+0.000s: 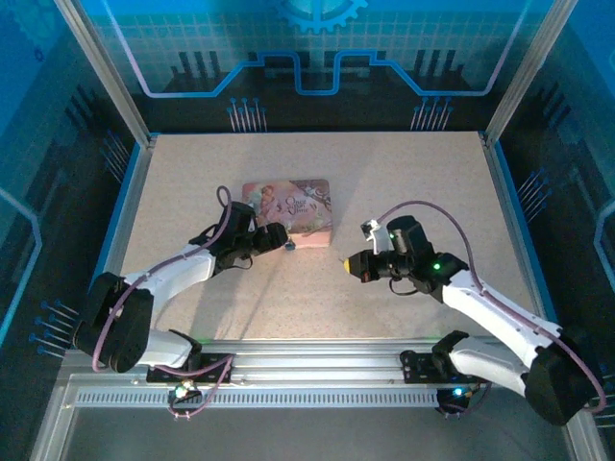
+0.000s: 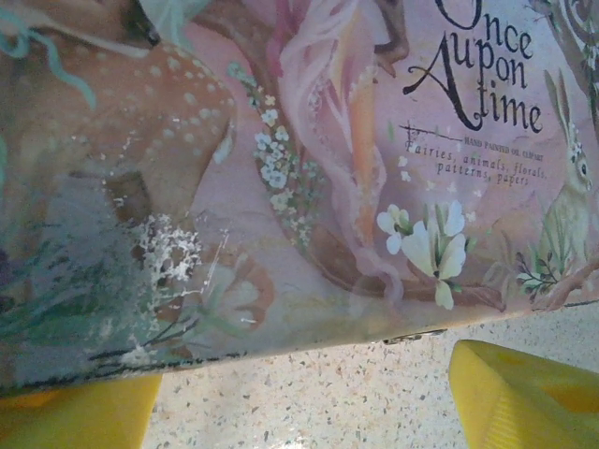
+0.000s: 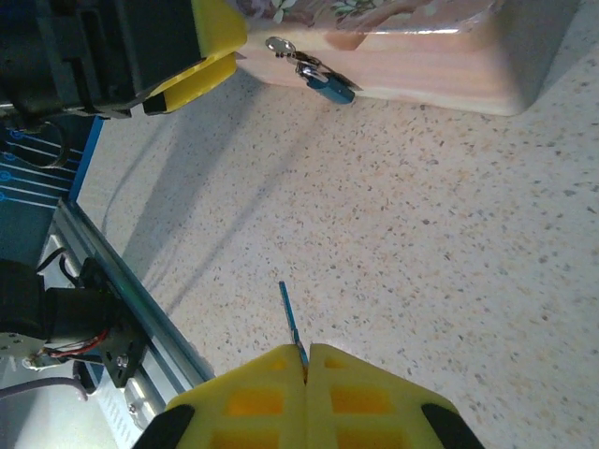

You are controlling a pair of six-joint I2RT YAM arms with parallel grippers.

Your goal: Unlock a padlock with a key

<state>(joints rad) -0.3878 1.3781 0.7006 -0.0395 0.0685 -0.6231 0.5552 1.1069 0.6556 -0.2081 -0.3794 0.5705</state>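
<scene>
Right jaws closed on key, left jaws open by pink box, padlock at its front

A: You have a glossy printed box, its finish scuffed white in patches, on a matt speckled table.
B: Your padlock has a smooth bluish body and shiny metal shackle; your key looks thin and blue.

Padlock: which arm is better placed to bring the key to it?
Right. Its jaws are shut on the key, aimed toward the padlock on the box; the left arm's jaws are open, empty.
</scene>
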